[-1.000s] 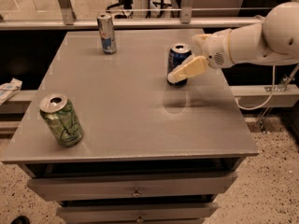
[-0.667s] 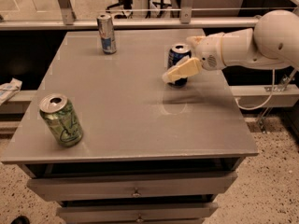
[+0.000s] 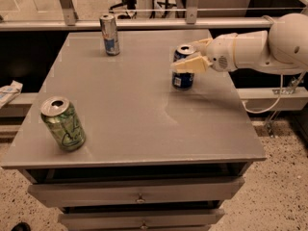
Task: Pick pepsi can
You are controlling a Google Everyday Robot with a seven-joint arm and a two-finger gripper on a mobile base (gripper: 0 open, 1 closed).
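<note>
Broad grey table (image 3: 130,105) over drawers. Reaching in from the right, a white arm (image 3: 255,49). Near the front-left corner, upright, a green can (image 3: 63,124); at the back, a slim silver-and-blue can (image 3: 109,34). Right of centre, standing on the tabletop, the pepsi can (image 3: 182,81). Around its upper half, spread to either side, the gripper (image 3: 186,56).

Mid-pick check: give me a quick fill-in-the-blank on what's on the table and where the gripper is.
1. The table carries ___ cans.
2. The gripper is at the can coloured dark ___, the pepsi can.
3. The green can stands ___, not tipped over.
4. The slim silver-and-blue can stands near the table's ___ edge.

Missing words: three; blue; upright; far
</note>
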